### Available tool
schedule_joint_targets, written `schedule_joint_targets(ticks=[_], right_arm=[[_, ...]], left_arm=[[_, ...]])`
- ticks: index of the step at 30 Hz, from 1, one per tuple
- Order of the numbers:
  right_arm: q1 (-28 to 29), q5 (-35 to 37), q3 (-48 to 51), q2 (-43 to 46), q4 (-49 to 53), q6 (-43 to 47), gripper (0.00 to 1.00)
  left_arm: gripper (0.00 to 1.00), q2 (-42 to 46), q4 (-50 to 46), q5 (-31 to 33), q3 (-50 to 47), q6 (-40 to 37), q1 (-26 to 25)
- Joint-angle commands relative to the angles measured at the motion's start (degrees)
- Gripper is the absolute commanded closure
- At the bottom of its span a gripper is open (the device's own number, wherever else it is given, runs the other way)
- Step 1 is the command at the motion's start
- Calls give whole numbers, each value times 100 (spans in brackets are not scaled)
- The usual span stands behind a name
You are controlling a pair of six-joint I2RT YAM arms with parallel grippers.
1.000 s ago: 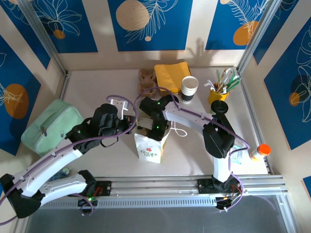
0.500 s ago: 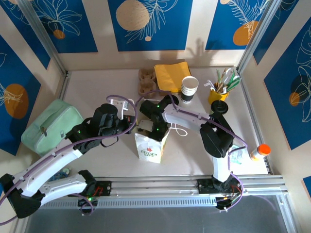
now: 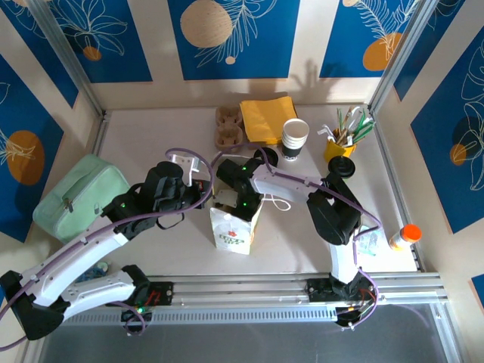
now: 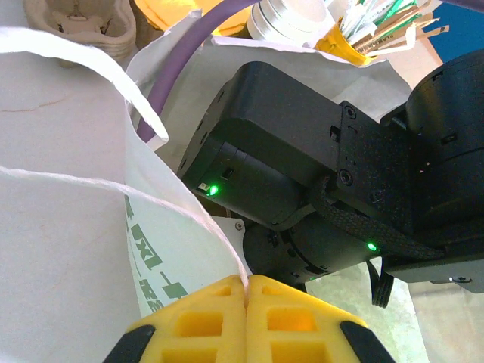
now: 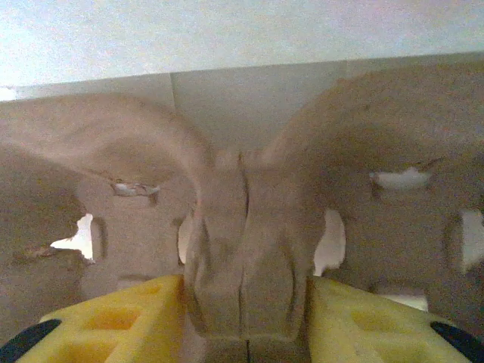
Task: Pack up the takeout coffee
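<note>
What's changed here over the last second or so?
The right arm lowered slightly, its pincer down in the paper bag, clasping the cardboard carrier by its ridge. The left pincer still pinches the bag's handle. The bag and the other table items stayed put.

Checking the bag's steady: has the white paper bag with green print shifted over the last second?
No. The white paper bag keeps its gap to the aluminium rail.
</note>
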State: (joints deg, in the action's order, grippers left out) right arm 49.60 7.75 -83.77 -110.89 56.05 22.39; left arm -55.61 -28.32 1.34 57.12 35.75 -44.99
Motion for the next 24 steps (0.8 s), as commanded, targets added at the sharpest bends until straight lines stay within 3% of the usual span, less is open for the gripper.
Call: schedule_joint_targets(ticks=[1,8,24], right_arm=[[40,28,-31,107,102,-55,52],[69,-124,-296,346,341,-135,40],[361,-59,-388,859,385,-286,39]], left_arm=[[100,20,230,-196,167,64,32],[100,-19,220,-154,163,91,27],[100,-1,111,-137,198,248,32]])
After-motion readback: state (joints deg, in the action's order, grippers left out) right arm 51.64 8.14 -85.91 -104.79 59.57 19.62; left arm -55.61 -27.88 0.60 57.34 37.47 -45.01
